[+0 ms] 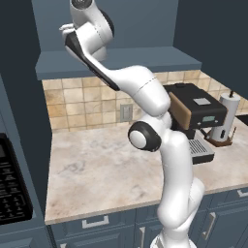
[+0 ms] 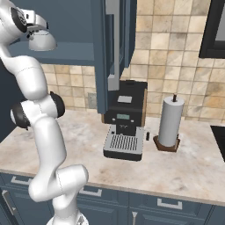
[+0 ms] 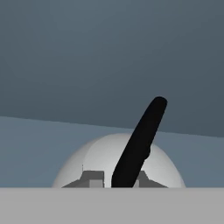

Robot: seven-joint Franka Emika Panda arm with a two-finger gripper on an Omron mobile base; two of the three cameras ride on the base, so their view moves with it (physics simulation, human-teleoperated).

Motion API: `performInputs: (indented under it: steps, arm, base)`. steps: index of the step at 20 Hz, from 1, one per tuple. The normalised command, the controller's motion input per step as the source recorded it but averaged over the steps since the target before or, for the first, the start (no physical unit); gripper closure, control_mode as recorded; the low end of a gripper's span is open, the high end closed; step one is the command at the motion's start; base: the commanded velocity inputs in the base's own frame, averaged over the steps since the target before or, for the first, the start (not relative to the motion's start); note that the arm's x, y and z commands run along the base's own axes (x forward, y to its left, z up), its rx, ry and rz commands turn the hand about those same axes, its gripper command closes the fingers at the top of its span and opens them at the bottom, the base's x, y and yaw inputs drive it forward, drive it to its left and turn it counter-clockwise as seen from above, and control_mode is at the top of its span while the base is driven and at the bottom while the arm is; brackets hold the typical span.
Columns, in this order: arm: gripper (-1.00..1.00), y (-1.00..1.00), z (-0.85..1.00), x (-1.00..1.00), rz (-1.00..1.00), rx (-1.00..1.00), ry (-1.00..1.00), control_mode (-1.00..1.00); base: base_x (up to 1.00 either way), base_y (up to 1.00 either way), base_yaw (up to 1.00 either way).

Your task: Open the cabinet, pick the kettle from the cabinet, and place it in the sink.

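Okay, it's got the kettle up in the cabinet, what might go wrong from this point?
1. The jaws are shut on the kettle's thin black handle alone, so the kettle might swing or slip as it leaves the shelf.
2. The open door stands edge-on just beside the way out; the kettle or arm could knock it.
3. The coffee machine and towel roll stand on the counter below, and a low carry might hit them.

Kettle (image 2: 42, 41) inside the cabinet (image 2: 74, 26) — coffee machine (image 2: 126, 118) on counter (image 2: 184, 171) below.
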Motion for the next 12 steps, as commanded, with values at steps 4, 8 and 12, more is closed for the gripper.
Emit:
performInputs:
  steps: [4, 8, 12]
  arm:
    - [1.0, 0.09, 0.0, -0.15, 0.0, 0.11, 0.0, -1.0]
    - [1.0, 0.1, 0.0, -0.2, 0.0, 0.1, 0.0, -1.0]
    - [1.0, 0.07, 0.01, -0.24, 0.0, 0.08, 0.0, -1.0]
  base:
    - [0.0, 0.0, 0.0]
    - [0.0, 0.0, 0.0]
    - [0.0, 0.0, 0.0]
